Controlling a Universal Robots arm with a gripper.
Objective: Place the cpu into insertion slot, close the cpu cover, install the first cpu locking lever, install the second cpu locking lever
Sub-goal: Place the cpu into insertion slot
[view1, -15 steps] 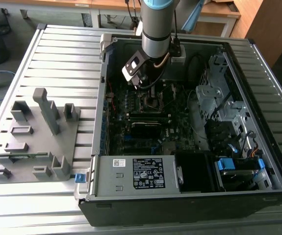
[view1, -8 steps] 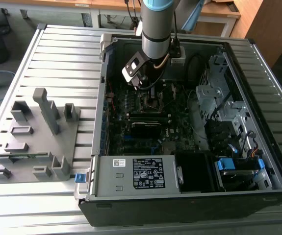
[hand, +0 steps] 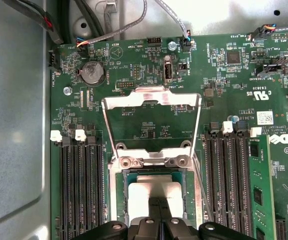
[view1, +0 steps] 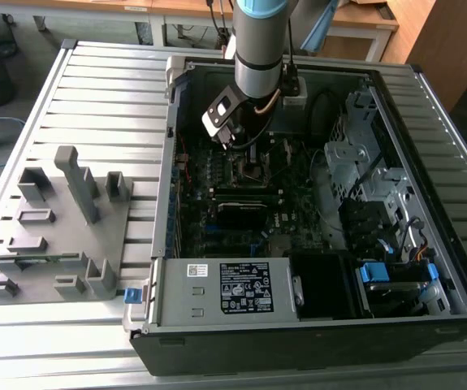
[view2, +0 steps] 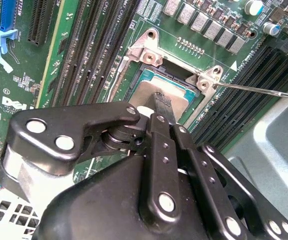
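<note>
Down inside the open computer case (view1: 158,244), the gripper (view1: 243,154) hung over the middle of the motherboard (hand: 224,85), directly above the insertion slot (hand: 117,200). Both wrist views gave me the detail I needed. The cpu (hand: 138,192) lay flat within the slot, and its dull silver top looked level with the socket frame as far as I could judge. The gripper's fingers (view2: 164,115) were drawn together into one narrow tip with nothing held between them. That tip sat on the middle of the cpu's top or just above it; I could not tell contact from a slight gap.

The cpu cover (hand: 151,95) was swung open on its hinge at the slot's edge, clear of the chip, with bare board visible through its square cut-out. A thin locking lever (view2: 259,91) stuck out free past the socket's corner, unlatched.

I judged the first step all but done, with the chip in the slot and the cover and both levers not yet dealt with. To my mind the next move called for a clean, straight lift off the chip. Any sideways drag could skew it in the socket, and the cover could not come down while the fingers occupied its path.
</note>
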